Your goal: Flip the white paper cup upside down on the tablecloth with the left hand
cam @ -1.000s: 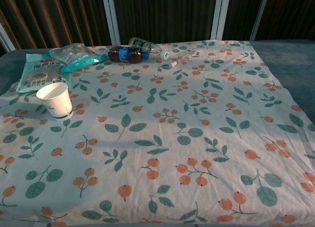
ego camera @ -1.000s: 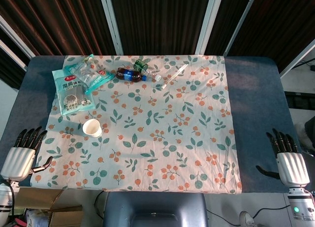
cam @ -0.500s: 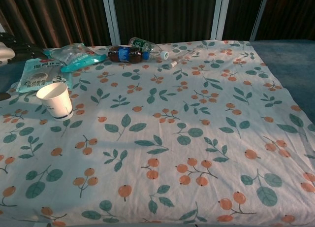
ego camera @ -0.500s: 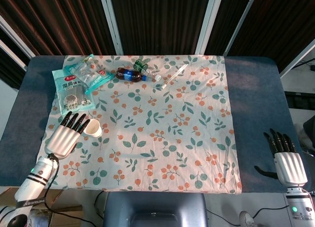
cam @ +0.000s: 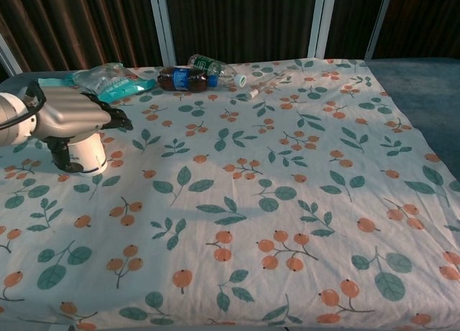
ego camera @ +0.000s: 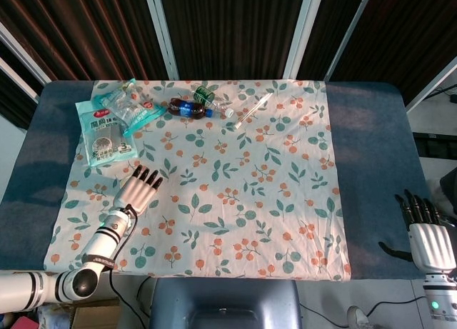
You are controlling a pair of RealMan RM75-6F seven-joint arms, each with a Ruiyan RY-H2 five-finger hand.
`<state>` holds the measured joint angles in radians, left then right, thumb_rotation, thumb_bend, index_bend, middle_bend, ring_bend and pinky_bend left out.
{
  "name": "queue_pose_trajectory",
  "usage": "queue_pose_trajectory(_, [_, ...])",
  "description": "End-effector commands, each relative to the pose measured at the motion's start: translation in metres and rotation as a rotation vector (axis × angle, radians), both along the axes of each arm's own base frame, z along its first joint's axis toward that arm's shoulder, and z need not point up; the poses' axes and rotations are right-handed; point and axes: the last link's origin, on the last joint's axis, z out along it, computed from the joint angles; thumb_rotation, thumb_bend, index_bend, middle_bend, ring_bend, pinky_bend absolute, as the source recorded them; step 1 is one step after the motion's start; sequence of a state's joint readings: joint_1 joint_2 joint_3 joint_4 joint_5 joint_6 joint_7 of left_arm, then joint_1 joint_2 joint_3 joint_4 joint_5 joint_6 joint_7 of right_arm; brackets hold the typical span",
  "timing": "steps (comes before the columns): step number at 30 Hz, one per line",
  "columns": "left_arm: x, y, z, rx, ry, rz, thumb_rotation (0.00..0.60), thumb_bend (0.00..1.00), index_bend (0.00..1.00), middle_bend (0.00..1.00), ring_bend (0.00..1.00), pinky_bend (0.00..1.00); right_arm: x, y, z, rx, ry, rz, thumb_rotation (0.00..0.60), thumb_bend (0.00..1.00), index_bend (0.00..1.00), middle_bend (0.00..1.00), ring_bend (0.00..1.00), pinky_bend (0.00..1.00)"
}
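The white paper cup [cam: 91,156] stands upright on the floral tablecloth [cam: 237,202] at its left side. My left hand [cam: 73,114] hovers flat just over the cup's mouth, fingers stretched out to the right and the thumb hanging down by the cup's left wall. I cannot tell whether the thumb touches the cup. In the head view my left hand [ego camera: 138,188] hides the cup completely. My right hand [ego camera: 429,238] stays at the table's near right corner, off the cloth, with its fingers apart and nothing in it.
Two snack bags [ego camera: 108,125] lie at the far left corner of the cloth. A cola bottle [ego camera: 188,108], a green-labelled bottle [ego camera: 211,98] and a thin clear tube [ego camera: 254,109] lie along the far edge. Blue table [ego camera: 368,150] shows on both sides of the cloth.
My left hand has travelled from the table's near left edge up and rightward over the cup, which it now covers in the head view. The cup has not moved. The right hand has slid slightly down.
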<state>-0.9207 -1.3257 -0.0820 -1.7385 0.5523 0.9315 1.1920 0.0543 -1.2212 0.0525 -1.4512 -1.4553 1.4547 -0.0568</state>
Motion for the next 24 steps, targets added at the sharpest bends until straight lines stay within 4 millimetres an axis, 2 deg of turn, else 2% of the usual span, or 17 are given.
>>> queue_pose_trajectory(1, [0.001, 0.002, -0.003, 0.002, 0.014, -0.008, 0.6, 0.29, 0.0, 0.0, 0.0, 0.0, 0.0, -0.001, -0.001, 0.002, 0.0, 0.001, 0.522, 0.0, 0.0, 0.0, 0.0, 0.0])
queue_pose_trajectory(4, [0.002, 0.004, -0.004, 0.01, 0.03, -0.02, 0.6, 0.29, 0.0, 0.0, 0.0, 0.0, 0.0, -0.001, -0.002, 0.004, 0.0, 0.003, 0.522, 0.0, 0.0, 0.0, 0.0, 0.0])
queue_pose_trajectory(5, [-0.001, 0.007, -0.002, 0.023, 0.083, -0.039, 0.6, 0.29, 0.0, 0.0, 0.0, 0.0, -0.001, -0.002, -0.002, 0.005, 0.002, 0.0, 0.524, 0.0, 0.0, 0.0, 0.0, 0.0])
queue_pose_trajectory(14, [-0.007, 0.012, -0.003, 0.058, 0.252, 0.021, 0.6, 0.29, 0.0, 0.0, 0.0, 0.0, -0.004, -0.005, -0.003, 0.009, 0.002, -0.012, 0.534, 0.0, 0.0, 0.0, 0.0, 0.0])
queue_pose_trajectory(19, [-0.006, 0.014, -0.005, 0.065, 0.295, 0.012, 0.6, 0.29, 0.0, 0.0, 0.0, 0.0, -0.005, -0.006, -0.003, 0.01, 0.003, -0.014, 0.544, 0.0, 0.0, 0.0, 0.0, 0.0])
queue_pose_trajectory(24, [0.0, 0.014, -0.009, 0.056, 0.3, -0.021, 0.6, 0.34, 0.0, 0.0, 0.0, 0.0, -0.006, -0.007, -0.004, 0.016, 0.002, -0.022, 0.543, 0.0, 0.0, 0.0, 0.0, 0.0])
